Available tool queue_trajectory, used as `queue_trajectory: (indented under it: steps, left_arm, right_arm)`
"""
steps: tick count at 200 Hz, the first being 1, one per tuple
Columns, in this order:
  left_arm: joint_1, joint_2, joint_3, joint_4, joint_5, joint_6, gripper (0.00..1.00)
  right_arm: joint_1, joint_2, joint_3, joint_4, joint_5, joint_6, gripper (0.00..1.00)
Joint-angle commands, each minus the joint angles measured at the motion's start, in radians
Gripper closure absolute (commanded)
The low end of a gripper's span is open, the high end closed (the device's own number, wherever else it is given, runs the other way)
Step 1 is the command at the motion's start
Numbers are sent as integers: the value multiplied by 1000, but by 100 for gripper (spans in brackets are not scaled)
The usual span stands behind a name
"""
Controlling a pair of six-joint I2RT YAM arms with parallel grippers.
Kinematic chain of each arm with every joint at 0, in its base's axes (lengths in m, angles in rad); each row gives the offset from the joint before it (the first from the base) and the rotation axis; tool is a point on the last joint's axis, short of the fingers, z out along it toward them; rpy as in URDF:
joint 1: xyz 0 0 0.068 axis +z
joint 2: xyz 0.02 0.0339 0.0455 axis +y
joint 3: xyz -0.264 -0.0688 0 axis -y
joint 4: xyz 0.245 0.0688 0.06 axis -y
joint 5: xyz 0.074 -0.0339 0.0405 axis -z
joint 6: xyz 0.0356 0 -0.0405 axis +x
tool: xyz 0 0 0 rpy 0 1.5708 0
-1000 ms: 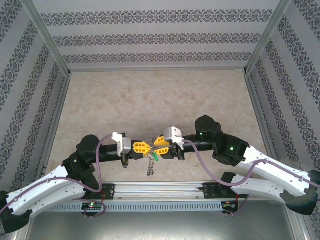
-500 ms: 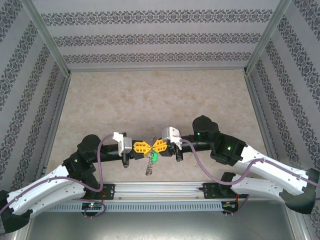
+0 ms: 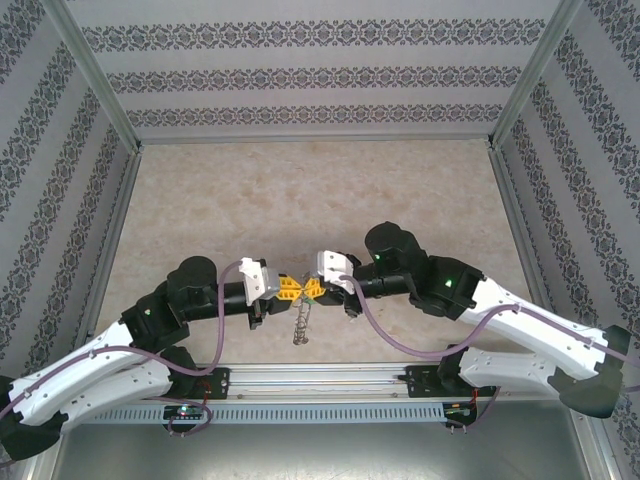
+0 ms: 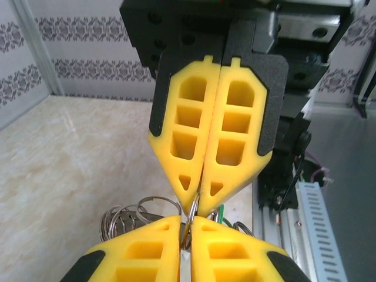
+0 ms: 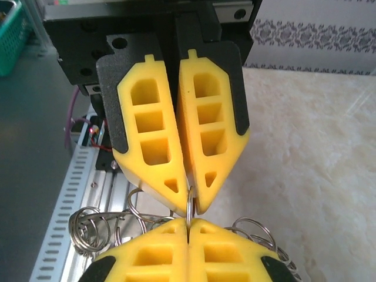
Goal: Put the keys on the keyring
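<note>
My two grippers meet tip to tip high above the table, the left gripper [image 3: 290,290] facing the right gripper [image 3: 312,289]. The right is shut and the left slightly open around the same thin wire loop [image 4: 195,208] of the keyring [image 3: 300,325], which dangles below them. In the left wrist view my left gripper [image 4: 187,226] is slightly open around the loop from below and the right gripper [image 4: 200,197] clamps it from above. The right wrist view mirrors this, with the right gripper [image 5: 188,226] below and the loop [image 5: 188,202] between. A green sliver of the key [image 4: 221,211] peeks behind the fingertips; the rest is hidden.
More silvery loops [image 5: 88,229] fan out to both sides under the fingertips. The aluminium rail [image 3: 320,380] with the arm bases runs just below the hanging ring. Patterned walls enclose the beige tabletop [image 3: 320,200] on three sides.
Both arms have drawn in and shifted slightly away from the rail, keeping the fingertips together. The green key head that showed from above is now mostly hidden under the grippers.
</note>
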Motion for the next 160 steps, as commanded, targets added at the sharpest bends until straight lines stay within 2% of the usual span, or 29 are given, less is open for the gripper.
queue_trajectory:
  steps: [1, 64, 76, 83, 114, 139, 160]
  left_arm:
    - [-10, 15, 35, -101, -43, 56, 87]
    - [-10, 53, 38, -86, -52, 48, 90]
    - [-10, 53, 32, -75, -53, 43, 94]
    - [-10, 49, 27, -70, -55, 40, 100]
    - [-10, 28, 2, -30, -38, 15, 100]
    - [-10, -24, -46, 82, -5, -26, 100]
    - [-10, -67, -94, 214, 47, -67, 100]
  right_arm:
    - [7, 27, 61, -79, 17, -71, 100]
    - [39, 100, 115, -135, 35, -111, 100]
    - [43, 105, 114, -132, 33, -111, 100]
    - [46, 106, 115, -133, 35, -111, 100]
    - [53, 82, 90, -128, 38, -112, 100]
    - [52, 18, 19, -38, 9, -69, 84]
    - [45, -11, -12, 7, -16, -33, 82]
